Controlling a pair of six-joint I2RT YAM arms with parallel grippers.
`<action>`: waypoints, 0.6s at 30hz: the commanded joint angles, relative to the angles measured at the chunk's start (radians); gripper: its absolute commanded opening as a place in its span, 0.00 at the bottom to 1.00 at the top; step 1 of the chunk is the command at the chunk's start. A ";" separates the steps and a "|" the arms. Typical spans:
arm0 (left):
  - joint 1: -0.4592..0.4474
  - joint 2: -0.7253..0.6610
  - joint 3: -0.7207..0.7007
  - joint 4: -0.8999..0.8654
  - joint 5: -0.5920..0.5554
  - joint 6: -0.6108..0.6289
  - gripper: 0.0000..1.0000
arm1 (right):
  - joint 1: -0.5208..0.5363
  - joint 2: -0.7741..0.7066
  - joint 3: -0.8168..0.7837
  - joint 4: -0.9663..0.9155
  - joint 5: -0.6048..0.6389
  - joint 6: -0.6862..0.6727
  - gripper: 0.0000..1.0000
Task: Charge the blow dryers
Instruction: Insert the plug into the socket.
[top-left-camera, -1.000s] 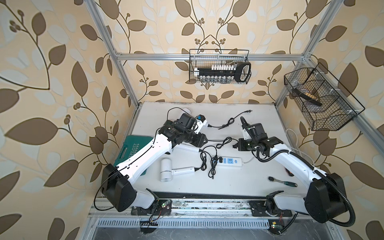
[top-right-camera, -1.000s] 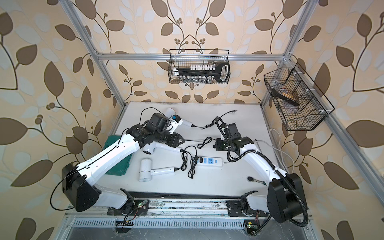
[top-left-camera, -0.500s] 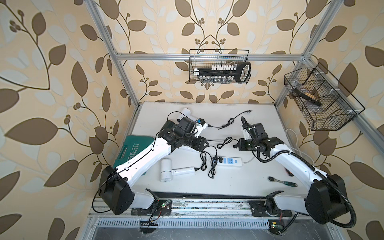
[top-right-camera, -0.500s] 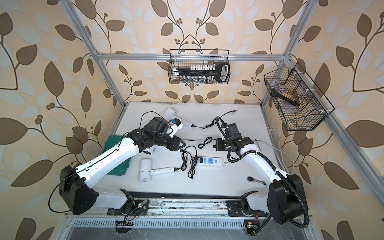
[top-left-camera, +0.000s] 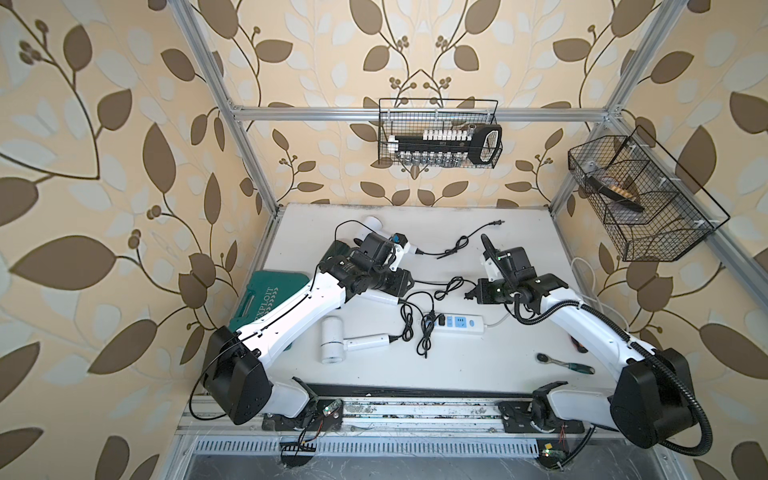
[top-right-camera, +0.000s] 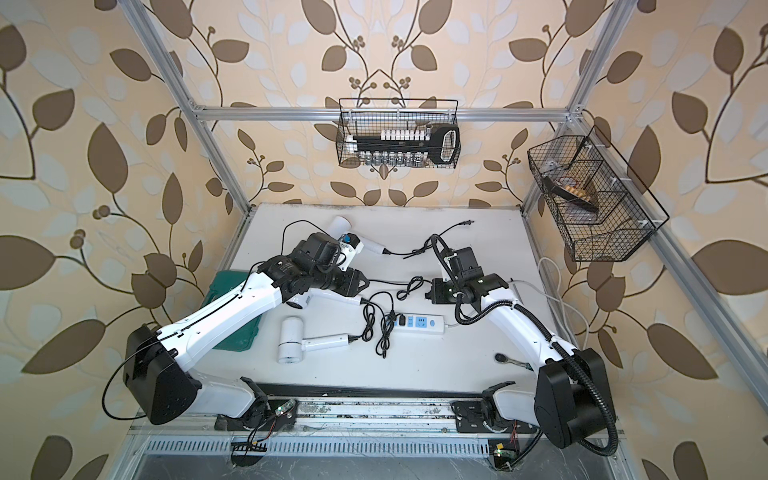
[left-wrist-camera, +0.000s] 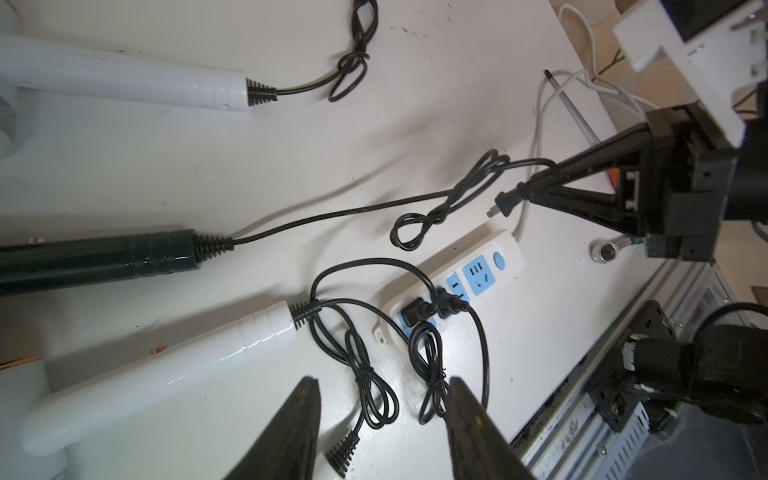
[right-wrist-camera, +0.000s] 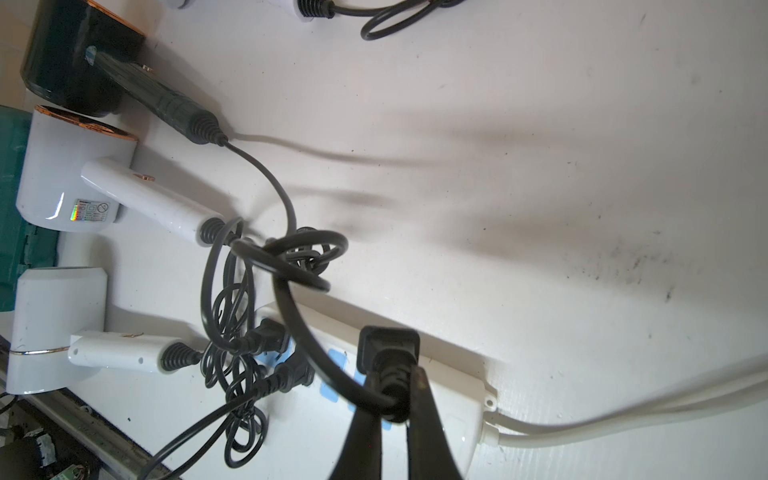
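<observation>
Dryers (top-right-camera: 291, 340), three white and a green one (left-wrist-camera: 104, 257), lie left of the strip (top-left-camera: 473, 324). Two plugs (left-wrist-camera: 415, 311) sit in it among tangled cords (left-wrist-camera: 365, 374); right gripper (right-wrist-camera: 395, 382) is closed on the green one's plug (right-wrist-camera: 388, 345), left gripper (left-wrist-camera: 380, 380) half open, empty.

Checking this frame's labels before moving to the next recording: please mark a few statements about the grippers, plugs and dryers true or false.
1. The right gripper is shut on a black plug. True.
2. The left gripper grips a white dryer's handle. False: it is open and holds nothing.
3. The power strip has two plugs in it. True.
4. Every dryer on the table is white. False: one is a dark green dryer.
5. The black plug in the right gripper is already seated in a socket. False: it is held clear of the power strip, not inserted.
</observation>
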 joint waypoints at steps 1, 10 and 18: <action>0.010 -0.027 0.023 0.025 -0.097 -0.057 0.50 | -0.005 -0.013 -0.016 0.008 -0.024 0.021 0.00; 0.051 -0.027 0.005 0.069 -0.090 -0.020 0.99 | -0.003 -0.026 0.020 -0.043 -0.063 0.038 0.00; 0.051 -0.098 -0.018 0.083 -0.115 -0.070 0.99 | -0.005 -0.087 0.028 -0.105 -0.016 0.060 0.00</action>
